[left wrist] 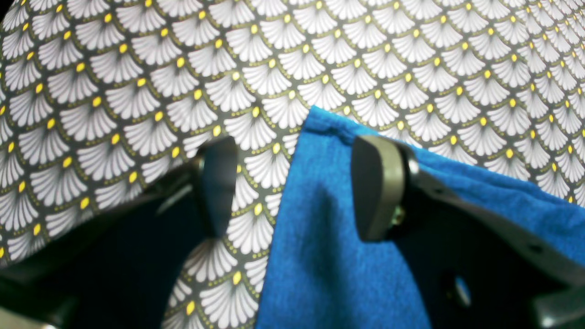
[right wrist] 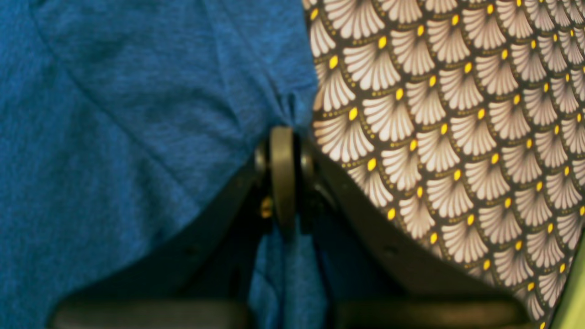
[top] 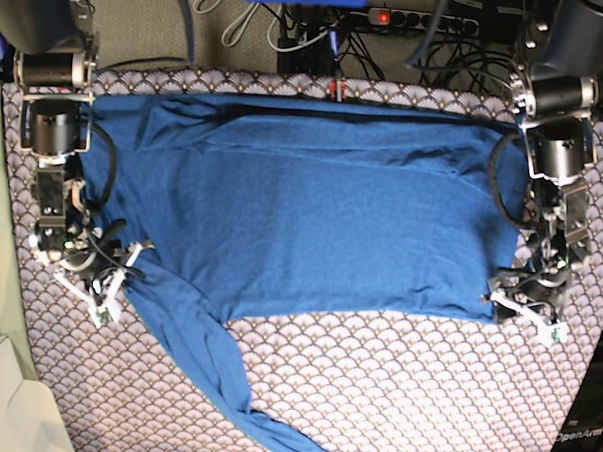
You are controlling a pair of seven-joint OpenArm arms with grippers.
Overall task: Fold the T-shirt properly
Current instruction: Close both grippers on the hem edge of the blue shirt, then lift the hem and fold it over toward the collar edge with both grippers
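The blue T-shirt (top: 302, 216) lies spread flat on the patterned tablecloth, and one long sleeve (top: 263, 425) trails toward the front edge. At the shirt's left side in the base view, my right gripper (top: 114, 273) is shut on the T-shirt. The right wrist view shows its closed tips (right wrist: 283, 137) pinching a puckered bit of the shirt's edge (right wrist: 274, 91). My left gripper (top: 518, 304) is at the shirt's front right corner. It stands open (left wrist: 297, 187), with the corner of blue cloth (left wrist: 320, 219) lying between its fingers and under the right-hand one.
The fan-patterned tablecloth (top: 394, 390) covers the whole table. Cables and a power strip (top: 411, 19) run behind the far edge. A white box (top: 13, 414) sits off the front left corner.
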